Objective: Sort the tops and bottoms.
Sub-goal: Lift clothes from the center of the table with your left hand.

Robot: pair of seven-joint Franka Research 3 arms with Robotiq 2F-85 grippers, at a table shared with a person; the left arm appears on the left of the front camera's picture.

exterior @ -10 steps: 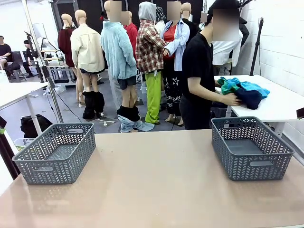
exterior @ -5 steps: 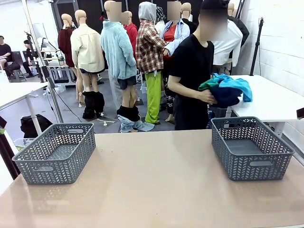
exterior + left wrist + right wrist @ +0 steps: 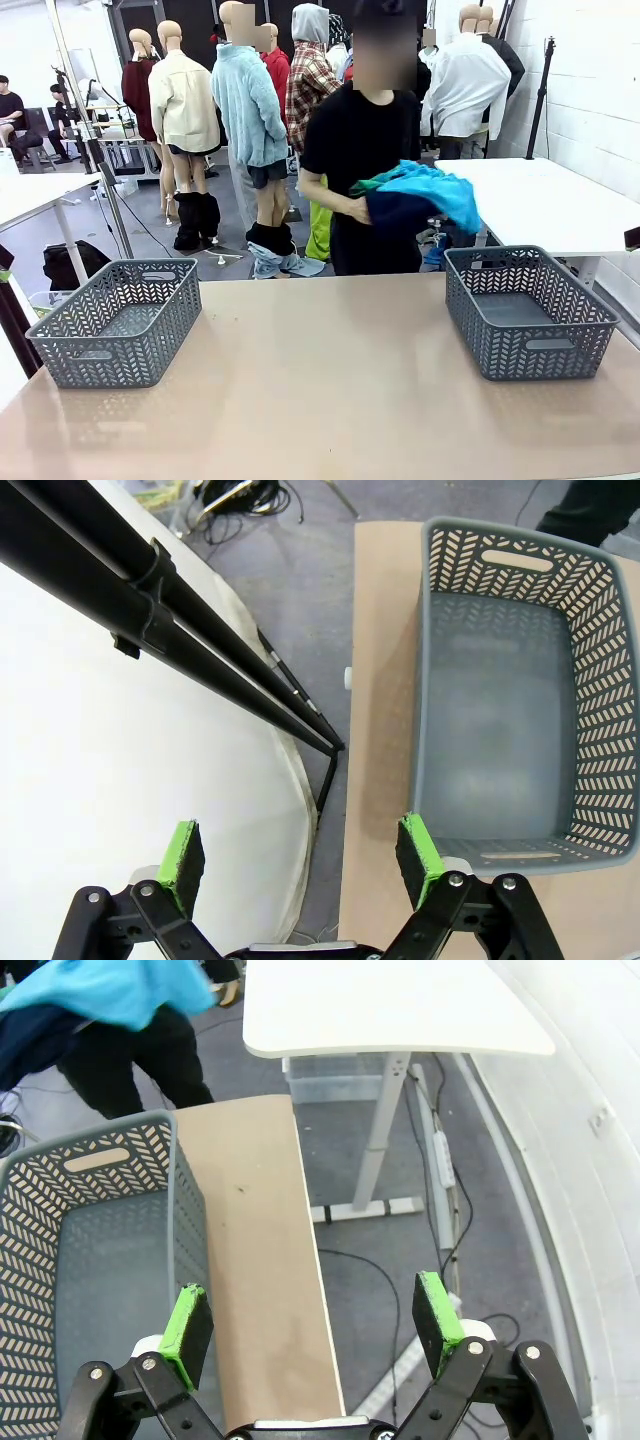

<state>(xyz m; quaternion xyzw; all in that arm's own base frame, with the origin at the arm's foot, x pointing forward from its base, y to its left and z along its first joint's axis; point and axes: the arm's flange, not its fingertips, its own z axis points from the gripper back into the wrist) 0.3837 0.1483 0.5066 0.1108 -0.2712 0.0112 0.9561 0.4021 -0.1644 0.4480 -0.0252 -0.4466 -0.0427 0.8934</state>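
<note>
Left pincer (image 3: pixel 300 850) agape near basket (image 3: pixel 432 680); right pincer (image 3: pixel 311 1315) agape, straddling table edge (image 3: pixel 305 1260).

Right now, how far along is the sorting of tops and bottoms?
Done: nothing; no garment lies in the left basket or the right basket. In hand: the person holds the clothes bundle; the left claw and right claw stand open. Left: sorting every garment.

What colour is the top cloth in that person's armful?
The shirt is bright sky blue; the front view shows it best.
</note>
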